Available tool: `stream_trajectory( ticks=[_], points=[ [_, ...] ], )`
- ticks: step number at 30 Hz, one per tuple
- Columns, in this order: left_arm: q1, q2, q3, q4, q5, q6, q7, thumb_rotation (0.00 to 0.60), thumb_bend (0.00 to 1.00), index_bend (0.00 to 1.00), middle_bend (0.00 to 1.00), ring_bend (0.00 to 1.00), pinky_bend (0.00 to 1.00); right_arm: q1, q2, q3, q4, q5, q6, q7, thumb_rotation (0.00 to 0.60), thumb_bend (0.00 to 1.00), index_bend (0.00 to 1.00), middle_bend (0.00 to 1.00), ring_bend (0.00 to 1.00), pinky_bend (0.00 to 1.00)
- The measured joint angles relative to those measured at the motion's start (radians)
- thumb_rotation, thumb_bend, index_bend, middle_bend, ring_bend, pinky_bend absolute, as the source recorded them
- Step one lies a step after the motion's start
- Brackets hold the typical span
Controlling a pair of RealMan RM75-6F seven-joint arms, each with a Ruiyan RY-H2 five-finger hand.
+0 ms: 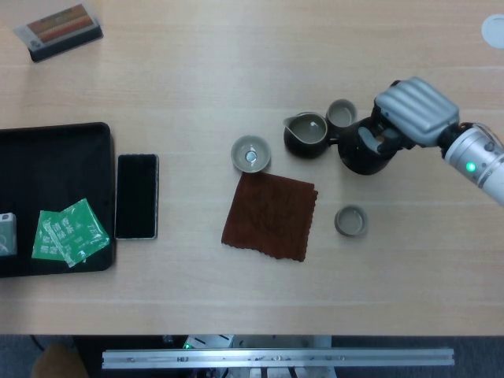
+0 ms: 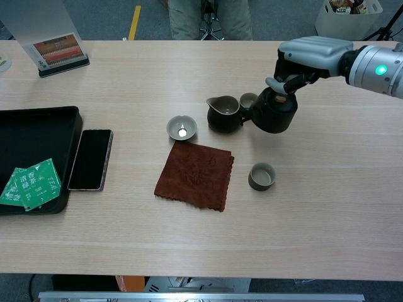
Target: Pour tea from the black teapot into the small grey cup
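Note:
My right hand (image 1: pixel 413 113) (image 2: pixel 310 53) grips the black teapot (image 1: pixel 362 153) (image 2: pixel 274 115) by its top handle and holds it slightly above the table. The spout points left, close to a black pitcher (image 1: pixel 306 135) (image 2: pixel 221 114) and a small grey cup (image 1: pixel 341 115) (image 2: pixel 249 100) behind it. Another small grey cup (image 1: pixel 350 220) (image 2: pixel 261 176) stands in front of the teapot, to the right of a brown cloth (image 1: pixel 270 215) (image 2: pixel 196 165). A third grey cup (image 1: pixel 250 153) (image 2: pixel 181 128) sits left of the pitcher. My left hand shows in neither view.
A black tray (image 1: pixel 55 142) (image 2: pixel 38 123) with green packets (image 1: pixel 69 231) lies at the left, a dark phone (image 1: pixel 137 195) (image 2: pixel 91 158) beside it. A card stand (image 1: pixel 63 30) (image 2: pixel 60 53) sits at the far left corner.

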Motion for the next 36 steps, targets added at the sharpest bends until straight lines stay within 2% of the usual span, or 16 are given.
stream_trajectory(
  ticks=[12,22,36],
  points=[
    [0.005,-0.005,0.002,0.007,0.009,0.011,-0.010,0.600,0.39,0.27,0.30,0.23,0.22,-0.010,0.041,-0.024,-0.078,-0.065,0.048,-0.084,0.392,0.53,1.00,0.93,0.85,0.40],
    [0.012,-0.009,0.006,0.010,0.018,0.021,-0.019,0.600,0.39,0.27,0.30,0.23,0.22,-0.035,0.070,-0.072,-0.146,-0.123,0.078,-0.157,0.393,0.53,1.00,0.93,0.85,0.40],
    [0.025,-0.017,0.010,0.021,0.028,0.039,-0.039,0.600,0.39,0.27,0.30,0.23,0.22,-0.029,0.070,-0.109,-0.159,-0.171,0.056,-0.288,0.393,0.53,1.00,0.93,0.85,0.40]
  ],
)
